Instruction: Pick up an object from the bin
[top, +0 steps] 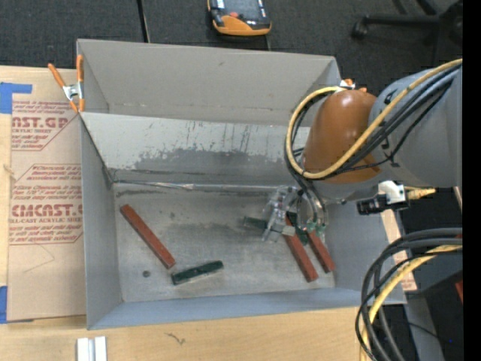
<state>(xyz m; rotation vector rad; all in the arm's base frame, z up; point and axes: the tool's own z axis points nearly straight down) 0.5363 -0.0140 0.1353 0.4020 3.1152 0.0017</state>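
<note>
A grey metal bin [98, 201] sits on a light wooden table, its scuffed bottom mostly bare. The arm comes in over the bin's right wall, its orange cover [338, 134] ringed by yellow and black cables [301, 126]. The gripper [279, 218] is low near the right wall, about midway between the far and near walls. A small dark green piece [252, 222] lies just beside it, toward the bin's middle. Whether the gripper has hold of the piece, or how wide it stands, cannot be told. Two red-brown bars [308, 256] lie side by side, slanting from under the gripper toward the near right corner. Another red-brown bar [147, 235] lies near the left wall, and a dark green stick [197, 271] lies by the near wall
</note>
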